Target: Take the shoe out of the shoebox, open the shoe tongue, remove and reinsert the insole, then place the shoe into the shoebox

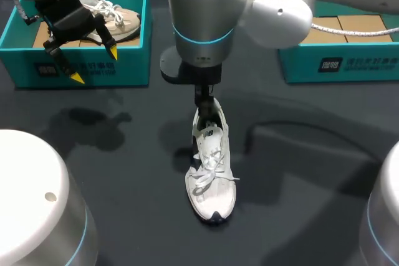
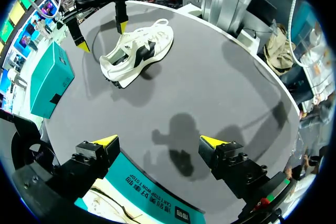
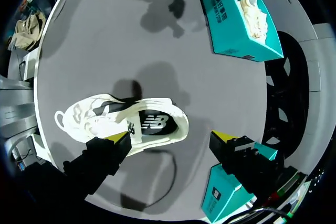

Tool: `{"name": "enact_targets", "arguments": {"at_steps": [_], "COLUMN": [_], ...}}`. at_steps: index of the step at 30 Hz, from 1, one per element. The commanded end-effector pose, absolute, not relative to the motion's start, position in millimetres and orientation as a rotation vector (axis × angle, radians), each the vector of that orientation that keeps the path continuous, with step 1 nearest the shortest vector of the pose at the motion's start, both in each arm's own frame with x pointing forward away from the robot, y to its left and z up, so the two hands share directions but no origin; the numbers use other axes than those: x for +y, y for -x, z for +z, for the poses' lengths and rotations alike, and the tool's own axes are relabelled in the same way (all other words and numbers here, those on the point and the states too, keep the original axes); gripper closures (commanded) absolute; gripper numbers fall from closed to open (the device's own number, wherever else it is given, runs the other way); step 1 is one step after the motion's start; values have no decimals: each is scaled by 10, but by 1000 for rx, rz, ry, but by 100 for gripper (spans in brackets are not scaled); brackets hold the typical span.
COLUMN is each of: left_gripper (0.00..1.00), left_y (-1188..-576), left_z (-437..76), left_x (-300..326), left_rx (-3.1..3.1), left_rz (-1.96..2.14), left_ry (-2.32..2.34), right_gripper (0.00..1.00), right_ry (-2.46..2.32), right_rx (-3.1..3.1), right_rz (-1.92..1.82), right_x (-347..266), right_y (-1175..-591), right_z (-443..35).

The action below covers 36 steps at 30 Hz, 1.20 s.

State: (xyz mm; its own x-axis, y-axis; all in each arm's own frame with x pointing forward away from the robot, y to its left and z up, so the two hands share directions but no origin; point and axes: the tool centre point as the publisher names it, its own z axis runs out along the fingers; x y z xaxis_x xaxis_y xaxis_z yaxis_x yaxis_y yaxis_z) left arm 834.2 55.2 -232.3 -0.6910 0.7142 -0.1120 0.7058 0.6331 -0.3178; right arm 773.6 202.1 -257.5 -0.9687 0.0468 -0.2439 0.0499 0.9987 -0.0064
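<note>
Quick progress check. The white sneaker is out and sits upright on the dark worktop, about in the middle, toe pointing toward the robot. So I'd call step one done.

Everything else looks undone to me. The laces look tied in a bow, the tongue doesn't look pulled open, and there's no insole lying anywhere.

The right tool hangs right over the heel end with its fingers spread wide, not gripping anything. The left tool is released too. It hovers over the front wall of the left teal shoebox, which has a beige shoe inside. A second teal box sits well off to the right.

Hard to make out:
- In the head view the right arm's big joint covers most of its tool. One finger ends right at the heel collar, but I can't tell if it touches or dips inside.
- The inside of the sneaker is hidden, so I can't say anything about the insole.
- The second box is cut off, and only some cardboard shows inside.
</note>
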Motion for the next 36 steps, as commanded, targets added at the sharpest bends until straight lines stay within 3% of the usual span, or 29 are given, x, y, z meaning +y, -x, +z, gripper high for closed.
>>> {"name": "enact_targets", "arguments": {"at_steps": [1,36], "left_gripper": [0,0], "left_y": [-8338,-8338], "left_z": [-2325,-2325], "left_x": [556,556], "left_rx": [-2818,-2818], "left_rz": [528,528], "left_ry": [1226,1226], "right_gripper": [0,0], "right_ry": [-40,81], "right_rx": [2910,2960], "right_rz": [-99,-46], "right_x": [2118,1783], "right_y": [-7840,-8342], "right_z": [-2673,-3587]}}
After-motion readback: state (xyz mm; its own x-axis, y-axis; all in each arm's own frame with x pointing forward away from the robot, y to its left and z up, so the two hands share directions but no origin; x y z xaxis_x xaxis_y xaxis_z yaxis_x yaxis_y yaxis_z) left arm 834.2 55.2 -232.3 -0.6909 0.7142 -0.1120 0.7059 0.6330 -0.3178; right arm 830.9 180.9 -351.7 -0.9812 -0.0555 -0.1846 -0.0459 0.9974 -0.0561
